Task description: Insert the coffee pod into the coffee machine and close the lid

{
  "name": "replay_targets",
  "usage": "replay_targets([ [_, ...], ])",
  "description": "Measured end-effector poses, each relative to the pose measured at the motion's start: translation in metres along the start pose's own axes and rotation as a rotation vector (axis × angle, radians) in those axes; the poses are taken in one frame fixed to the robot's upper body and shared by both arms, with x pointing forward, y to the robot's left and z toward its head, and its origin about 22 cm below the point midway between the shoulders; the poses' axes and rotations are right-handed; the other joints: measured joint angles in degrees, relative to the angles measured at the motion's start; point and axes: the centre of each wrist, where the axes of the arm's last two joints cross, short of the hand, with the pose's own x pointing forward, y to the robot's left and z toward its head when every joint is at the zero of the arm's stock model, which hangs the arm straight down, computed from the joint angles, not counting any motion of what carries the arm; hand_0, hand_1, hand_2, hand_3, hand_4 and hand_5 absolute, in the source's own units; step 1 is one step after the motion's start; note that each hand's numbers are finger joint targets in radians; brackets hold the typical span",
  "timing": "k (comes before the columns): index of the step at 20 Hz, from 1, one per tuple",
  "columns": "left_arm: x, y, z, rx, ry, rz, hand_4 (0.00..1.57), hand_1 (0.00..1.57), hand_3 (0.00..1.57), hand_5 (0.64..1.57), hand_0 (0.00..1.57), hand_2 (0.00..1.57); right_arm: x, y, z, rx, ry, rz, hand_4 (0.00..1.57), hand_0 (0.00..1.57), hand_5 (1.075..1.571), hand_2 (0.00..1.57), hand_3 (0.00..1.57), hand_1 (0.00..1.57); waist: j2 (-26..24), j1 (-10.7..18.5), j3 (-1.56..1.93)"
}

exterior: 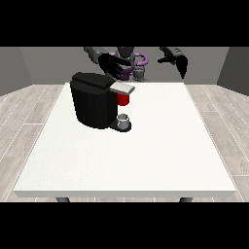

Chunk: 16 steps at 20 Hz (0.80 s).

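Bench (146, 160): white, filling the middle of the view, standing on a wood-plank floor (22, 112) with grey walls (44, 63) behind.

Machine (92, 104): black, sitting on the bench's far portion toward the view's left. Its grey lid (122, 88) is jutting out toward the view's right, above a red thing at the machine (123, 99).

Grey thing (124, 120): a small cup-like item sitting on the machine's base, directly beneath the red thing; whether it is the pod cannot be told.

Robot (127, 61): standing at the bench's far edge, small at the view's top, its purple and grey torso partly showing.

Hand at the view's left (113, 65): hovering just above and behind the machine's top, near the lid; its fingers are appearing relaxed and spread, holding nothing visible.

Hand at the view's right (180, 63): hanging raised, well apart from the machine; its fingers are pointing downward, extended, holding nothing.
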Motion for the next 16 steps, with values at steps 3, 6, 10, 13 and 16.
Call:
replay_targets([
  [3,-0.001,-0.013,0.001,-0.008,-0.026,0.005,0.14,0.0,0.0,1.571,0.0,0.0,0.003,0.004,-0.004,-0.004,-0.009,0.006,0.12,0.0,1.571,0.0,0.0,0.0,-0.18,0.25,0.0],
  [6,-0.006,-0.017,0.006,-0.016,-0.039,0.015,0.19,0.0,0.0,1.571,0.0,0.0,0.003,0.011,-0.003,0.007,-0.032,-0.009,0.07,0.0,1.571,0.0,0.0,0.0,-0.85,0.06,0.0],
  [10,-0.016,-0.017,0.011,0.003,-0.032,0.027,0.19,0.0,0.0,1.571,0.0,0.0,0.003,0.033,0.003,0.074,-0.07,-0.058,0.35,0.0,1.571,0.0,0.0,0.0,-2.66,-1.86,0.0],
  [13,-0.023,-0.021,0.014,0.025,-0.005,0.029,0.19,0.0,0.0,1.571,0.0,0.0,-0.013,0.047,0.021,0.108,-0.092,-0.126,0.29,0.0,1.571,0.0,0.0,0.0,-4.42,-3.53,0.0],
  [16,-0.034,-0.016,0.026,0.044,0.041,0.035,0.19,0.0,0.0,1.571,0.0,0.0,-0.037,0.059,0.049,0.088,-0.052,-0.21,0.16,0.0,1.571,0.0,0.0,0.0,-7.5,-4.64,0.0],
])
